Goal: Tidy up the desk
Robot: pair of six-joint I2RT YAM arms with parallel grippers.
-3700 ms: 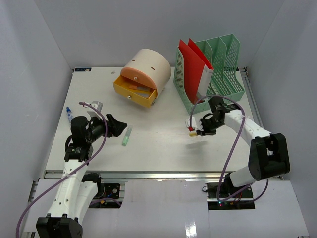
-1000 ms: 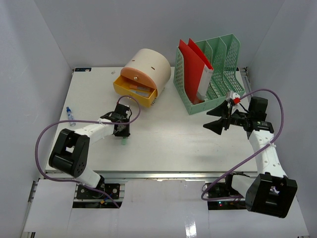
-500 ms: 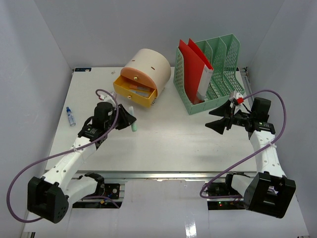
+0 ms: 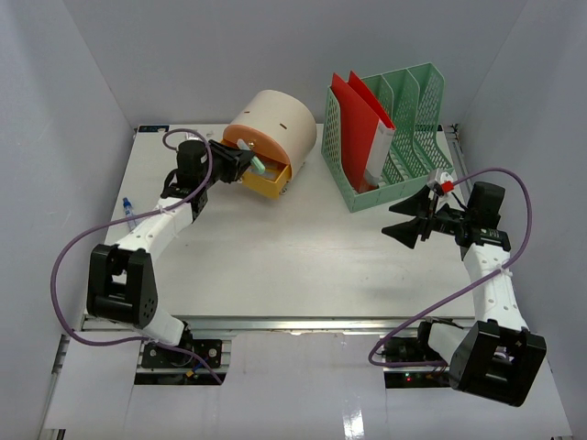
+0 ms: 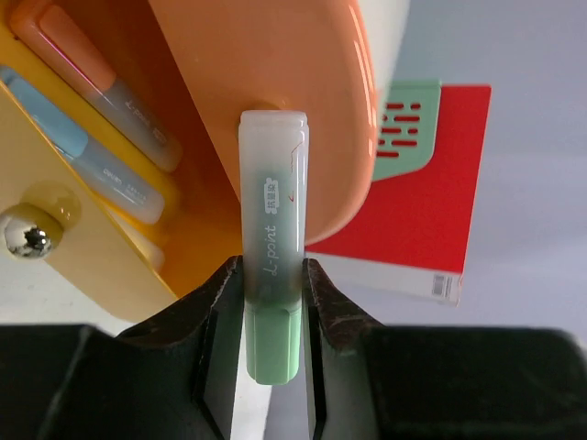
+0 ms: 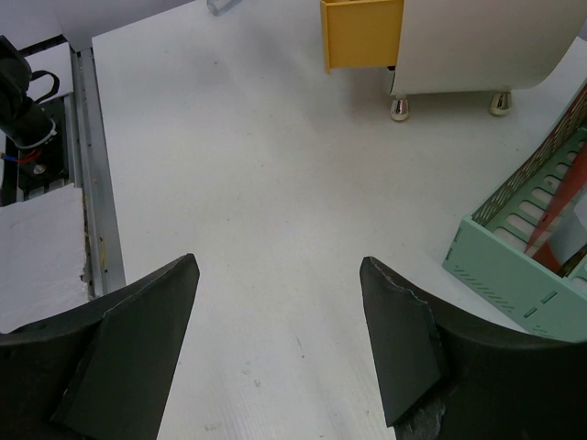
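Observation:
My left gripper is shut on a mint-green highlighter, held above the open yellow drawer of a round beige and orange organizer. In the left wrist view the highlighter stands between the jaws of that gripper, clear end pointing at the orange front, with an orange highlighter and a blue one lying in the drawer. My right gripper hangs open over the white desk at the right, with nothing between its fingers.
A green file rack with red folders stands at the back right, just behind the right gripper. A small clear bottle with a blue top lies near the desk's left edge. The aluminium rail runs along the front.
The left arm has lifted the green highlighter off the desk and carried it back to the organizer's open drawer. The right arm has risen and its gripper has opened.

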